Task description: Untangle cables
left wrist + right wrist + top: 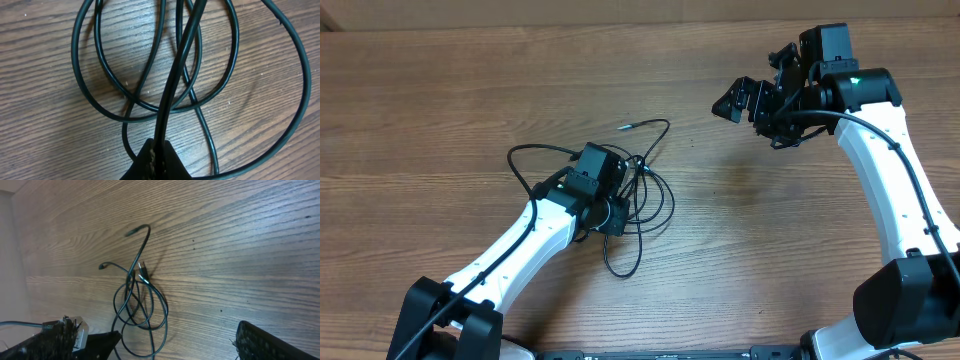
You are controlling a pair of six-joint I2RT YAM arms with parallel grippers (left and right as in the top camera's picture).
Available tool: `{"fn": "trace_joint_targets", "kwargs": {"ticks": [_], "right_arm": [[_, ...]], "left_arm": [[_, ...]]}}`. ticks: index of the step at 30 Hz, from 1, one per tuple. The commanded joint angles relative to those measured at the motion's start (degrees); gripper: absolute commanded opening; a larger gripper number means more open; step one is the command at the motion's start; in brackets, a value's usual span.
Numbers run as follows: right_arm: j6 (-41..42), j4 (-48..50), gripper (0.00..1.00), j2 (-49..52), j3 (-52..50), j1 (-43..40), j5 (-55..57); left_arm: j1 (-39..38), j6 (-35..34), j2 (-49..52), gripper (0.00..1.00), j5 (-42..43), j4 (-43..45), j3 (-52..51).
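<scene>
Tangle of two thin black cables (645,195) w/ small plug ends is lying in loose overlapping loops near the centre of the brown wood-grain table (440,90). On it the left gripper (156,152) is sitting low, jaws pinched tight on one strand, which is running up from the fingertips across the other loops. One plug end is sticking out toward the far side. At far right the right gripper (742,100) is hovering above the table, well apart from the cables, jaws spread wide, gripping nothing.
</scene>
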Motion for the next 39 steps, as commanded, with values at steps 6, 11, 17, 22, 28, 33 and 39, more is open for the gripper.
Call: {"fn": "trace_joint_targets", "kwargs": {"ticks": [6, 11, 17, 22, 28, 33, 39], "right_arm": [[0.0, 0.1, 1.00, -0.6, 0.4, -0.1, 0.2], [0.0, 0.1, 1.00, -0.6, 0.4, -0.1, 0.2], [0.0, 0.1, 1.00, -0.6, 0.4, -0.1, 0.2], [0.0, 0.1, 1.00, -0.6, 0.4, -0.1, 0.2], [0.0, 0.1, 1.00, -0.6, 0.4, -0.1, 0.2], [0.0, 0.1, 1.00, -0.6, 0.4, -0.1, 0.2], [0.0, 0.1, 1.00, -0.6, 0.4, -0.1, 0.2]], "left_arm": [[1.2, -1.6, -1.0, 0.04, -0.6, -11.1, 12.6], [1.4, -1.6, -1.0, 0.04, -0.5, -18.5, 23.0], [1.5, -1.6, -1.0, 0.04, 0.8, -25.8, 32.2], [1.4, -1.6, -1.0, 0.04, 5.8, -29.9, 35.6], [1.4, -1.5, -1.0, 0.04, 11.1, -29.7, 35.8], [1.4, -0.2, -1.0, 0.04, 11.0, -29.4, 35.8], [1.5, 0.0, -1.0, 0.04, 10.6, -27.6, 37.5]]}}
